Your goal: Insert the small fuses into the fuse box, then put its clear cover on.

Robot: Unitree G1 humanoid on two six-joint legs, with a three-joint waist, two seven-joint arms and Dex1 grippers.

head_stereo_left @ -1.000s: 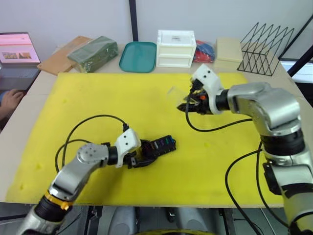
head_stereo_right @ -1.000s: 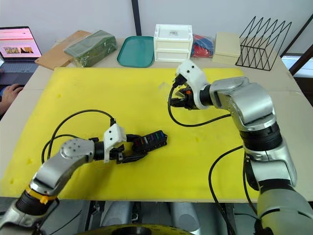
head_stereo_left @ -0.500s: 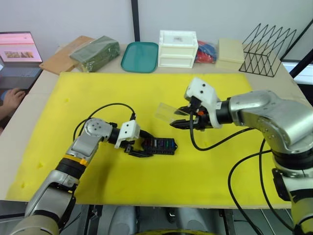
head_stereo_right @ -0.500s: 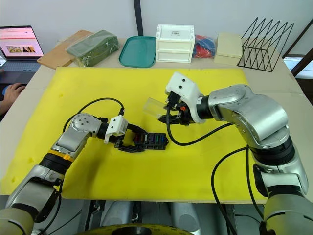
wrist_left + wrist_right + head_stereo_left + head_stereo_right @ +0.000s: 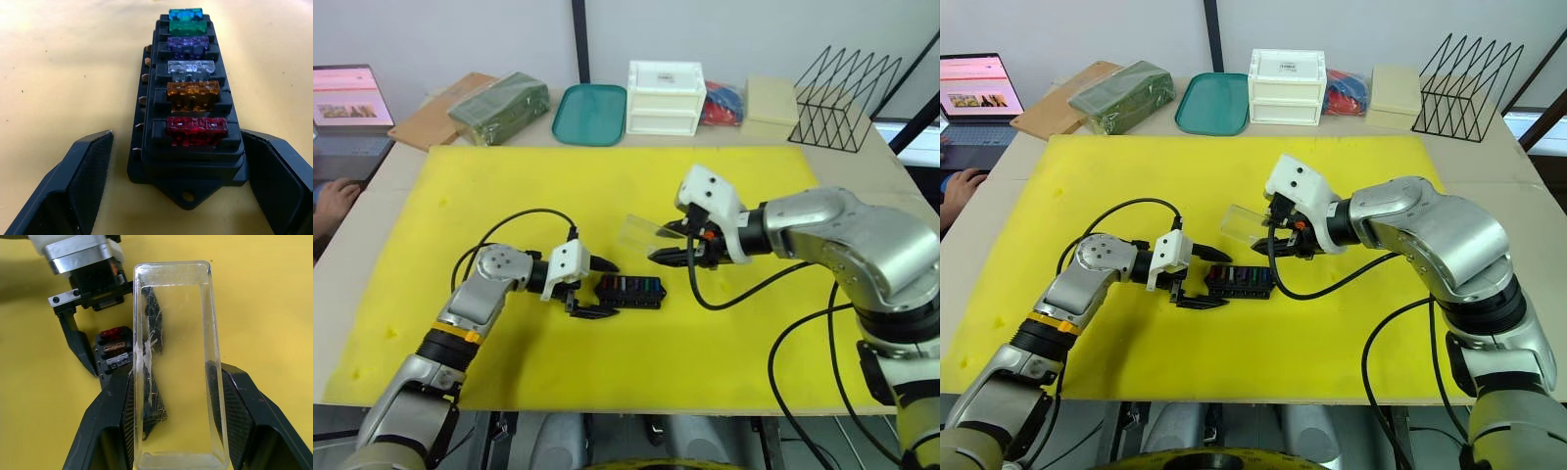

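Right gripper [image 5: 176,396] pinches scratched transparent rectangular clear cover [image 5: 176,357].

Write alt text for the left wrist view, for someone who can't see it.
A black fuse box lies on a yellow mat with six fuses seated in a row: red nearest, then orange, clear grey, purple, green and teal. The left gripper's two black fingers stand open on either side of its near end, not touching it.

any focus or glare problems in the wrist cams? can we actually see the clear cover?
Left wrist view: near end of the fuse box is sharp, the far teal fuse goes soft. Right wrist view: the clear cover reads by bright edge highlights and scratches, sharp, yellow mat showing through. Left eye view: the cover is a faint pale patch ahead of the right gripper, no strong glare.
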